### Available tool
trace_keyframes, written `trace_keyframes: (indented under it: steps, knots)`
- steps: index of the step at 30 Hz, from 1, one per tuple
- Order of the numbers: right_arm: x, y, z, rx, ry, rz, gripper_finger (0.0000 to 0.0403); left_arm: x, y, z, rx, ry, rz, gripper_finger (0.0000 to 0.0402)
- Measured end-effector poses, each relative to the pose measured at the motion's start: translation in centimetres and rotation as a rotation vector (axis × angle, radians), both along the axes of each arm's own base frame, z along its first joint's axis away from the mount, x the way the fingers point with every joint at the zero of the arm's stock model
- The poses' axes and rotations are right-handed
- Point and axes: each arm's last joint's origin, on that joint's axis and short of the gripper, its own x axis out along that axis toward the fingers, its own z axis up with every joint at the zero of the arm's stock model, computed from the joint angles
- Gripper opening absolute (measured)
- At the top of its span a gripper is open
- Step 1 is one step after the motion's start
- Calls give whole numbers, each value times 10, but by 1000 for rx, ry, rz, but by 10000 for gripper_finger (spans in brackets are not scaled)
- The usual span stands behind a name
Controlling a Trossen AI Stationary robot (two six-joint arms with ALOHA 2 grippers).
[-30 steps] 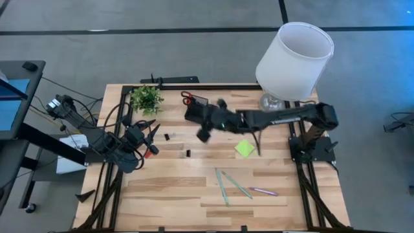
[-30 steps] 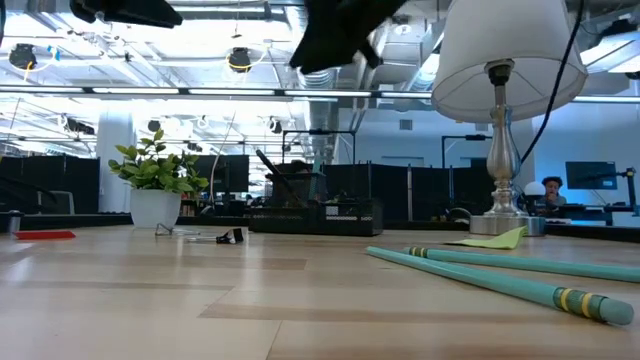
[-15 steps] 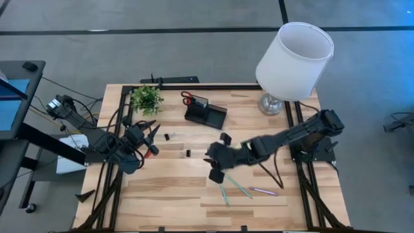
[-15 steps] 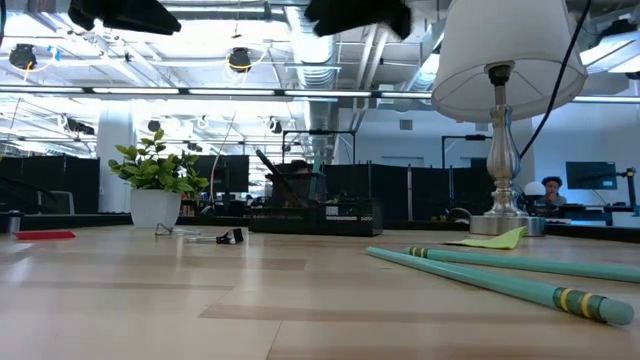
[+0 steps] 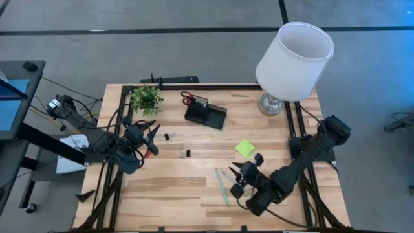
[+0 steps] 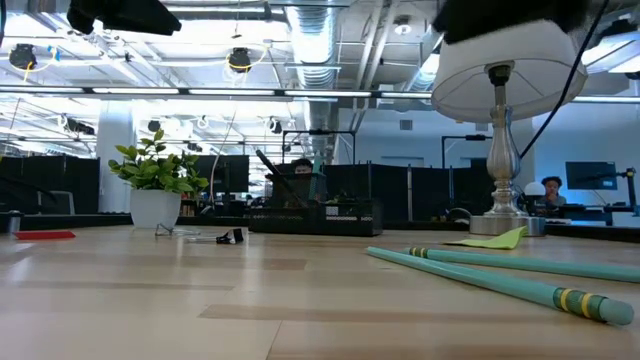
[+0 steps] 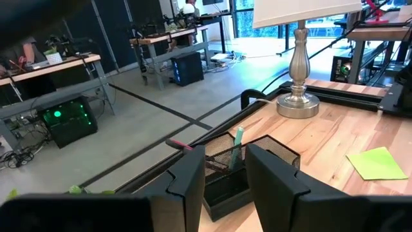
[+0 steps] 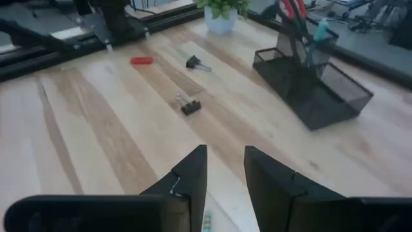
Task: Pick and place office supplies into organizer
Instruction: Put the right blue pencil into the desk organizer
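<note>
Our right gripper, which a second ago hung by the black organizer at the table's back, now hovers over the teal pens near the front, jaws slightly apart and empty, while the left gripper waits, also parted.

Your right arm reaches from its base at the desk's right edge diagonally toward the near middle of the desk, folded low at the elbow. Your right gripper hangs above the desk surface with its two dark fingers parted by a narrow gap and nothing between them. Your left arm waits over the desk's left edge, its left gripper raised, fingers likewise slightly apart and empty.
</note>
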Motion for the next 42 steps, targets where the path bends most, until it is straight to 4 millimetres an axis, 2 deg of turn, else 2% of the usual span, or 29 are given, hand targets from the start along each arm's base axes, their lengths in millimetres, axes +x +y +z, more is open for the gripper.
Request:
trace_keyframes:
  steps: [9,14,21,28,34,38,42]
  knots:
    - [-20,1,-69,128,-139,23,97,0,0,0,0,0,0,109]
    - [-25,-3,-84,149,-132,84,97,0,0,0,1,1,0,109]
    - [-15,-5,-89,180,-109,130,97,0,0,0,-1,5,-3,109]
    - [6,-2,-135,108,-56,101,97,0,0,-1,2,11,-4,109]
    - [27,4,-138,4,7,115,97,-1,0,-1,-1,16,-9,109]
    - [33,6,-133,45,28,114,97,0,0,-1,-23,22,-24,109]
    - [29,8,-135,145,25,71,97,0,0,-2,-26,23,-26,109]
